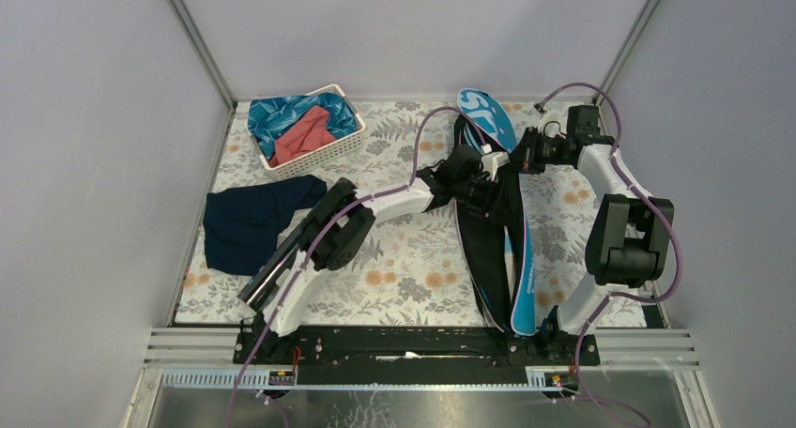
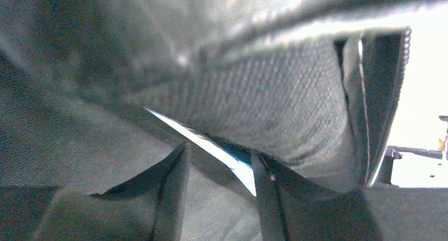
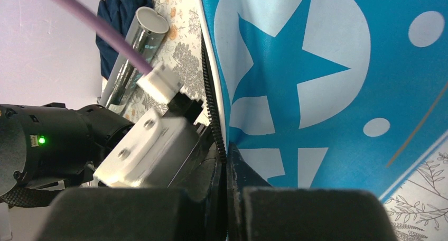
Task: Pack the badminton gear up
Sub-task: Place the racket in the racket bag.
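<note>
While my right jaws pinch the zipper edge of the blue bag (image 1: 490,120), which lies along the counter's (image 1: 404,268) right side from near edge to far, my left jaws sit spread inside its black lining

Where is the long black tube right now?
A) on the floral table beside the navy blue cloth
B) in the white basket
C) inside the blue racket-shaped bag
A: the long black tube lies on the floral table beside the navy blue cloth.
</note>
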`<control>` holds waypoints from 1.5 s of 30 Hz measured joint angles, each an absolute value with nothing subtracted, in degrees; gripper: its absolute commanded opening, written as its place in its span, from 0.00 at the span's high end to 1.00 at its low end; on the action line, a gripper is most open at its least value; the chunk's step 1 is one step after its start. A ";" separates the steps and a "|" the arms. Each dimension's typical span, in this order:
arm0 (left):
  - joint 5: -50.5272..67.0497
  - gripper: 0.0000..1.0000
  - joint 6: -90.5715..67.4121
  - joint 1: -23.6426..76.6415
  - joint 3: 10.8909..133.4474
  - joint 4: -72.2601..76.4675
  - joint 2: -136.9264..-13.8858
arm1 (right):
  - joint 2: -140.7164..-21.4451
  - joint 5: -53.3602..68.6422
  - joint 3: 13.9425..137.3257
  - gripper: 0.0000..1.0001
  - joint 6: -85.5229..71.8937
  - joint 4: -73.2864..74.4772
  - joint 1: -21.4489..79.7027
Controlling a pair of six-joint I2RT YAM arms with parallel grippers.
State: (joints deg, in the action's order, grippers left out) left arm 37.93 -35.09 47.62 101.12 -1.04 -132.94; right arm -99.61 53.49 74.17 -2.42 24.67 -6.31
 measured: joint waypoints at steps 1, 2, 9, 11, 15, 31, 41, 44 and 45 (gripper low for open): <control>38.37 0.36 -33.78 47.51 100.79 -1.43 -132.42 | -99.61 53.47 74.67 1.00 -2.39 24.91 -6.24; 38.63 0.32 -32.38 47.37 100.44 -2.15 -131.72 | -99.61 53.47 75.26 1.00 -2.37 25.02 -6.11; 39.11 0.13 -18.87 46.81 96.71 -11.55 -122.10 | -99.61 52.99 79.13 1.00 -1.28 25.74 -5.56; 39.22 0.10 -14.15 46.74 95.09 -14.37 -118.30 | -99.63 52.95 79.77 1.00 -1.06 26.17 -5.56; 39.48 0.07 -4.21 46.30 92.38 -19.64 -111.61 | -100.05 52.90 79.90 1.00 -0.40 26.76 -5.56; 34.30 0.01 28.23 35.14 84.90 -29.85 -91.61 | -105.14 53.71 89.65 1.00 12.84 40.86 -3.62; 30.59 0.01 45.41 29.23 91.94 -38.85 -91.57 | -108.47 55.24 97.25 1.00 25.61 53.89 2.55; 30.02 0.02 52.10 27.88 94.63 -42.00 -91.57 | -109.58 55.77 99.53 1.00 29.78 58.11 4.40; 29.67 0.02 54.41 27.62 95.18 -43.03 -91.57 | -109.93 56.03 100.16 1.00 31.27 59.53 5.04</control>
State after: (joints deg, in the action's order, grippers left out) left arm 29.67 54.41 27.62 95.18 -43.03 -91.57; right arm -109.93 56.03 100.16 31.27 59.53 5.04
